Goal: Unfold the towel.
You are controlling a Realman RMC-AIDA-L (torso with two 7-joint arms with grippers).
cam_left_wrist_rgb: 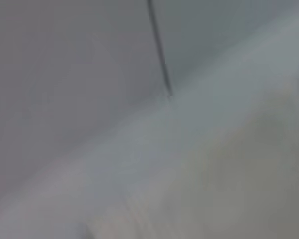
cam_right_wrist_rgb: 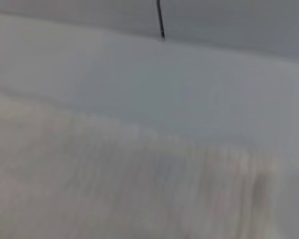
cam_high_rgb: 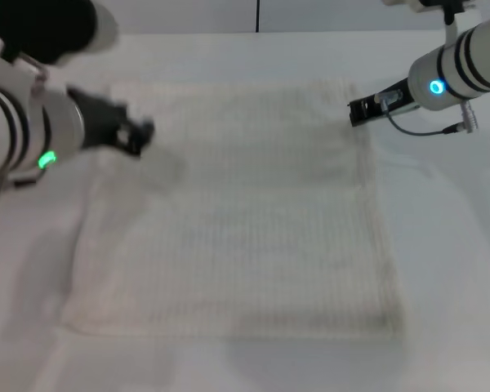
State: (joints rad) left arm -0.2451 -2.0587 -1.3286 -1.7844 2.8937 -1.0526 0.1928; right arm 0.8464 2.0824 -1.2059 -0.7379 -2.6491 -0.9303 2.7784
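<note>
The cream-white ribbed towel (cam_high_rgb: 237, 220) lies spread out flat on the white table, roughly square, with its hem along the edges. My left gripper (cam_high_rgb: 137, 135) hovers at the towel's far left corner. My right gripper (cam_high_rgb: 358, 111) is at the far right corner, just at the towel's edge. Only the right gripper holds cloth. The left wrist view shows part of the towel (cam_left_wrist_rgb: 249, 189) and no fingers. The right wrist view shows the towel's ribbed surface (cam_right_wrist_rgb: 114, 189) with its far edge, also without fingers.
The white table (cam_high_rgb: 449, 245) extends around the towel on all sides. A grey back wall with a dark vertical seam (cam_high_rgb: 256, 15) stands behind the table. A cable (cam_high_rgb: 425, 129) hangs under the right wrist.
</note>
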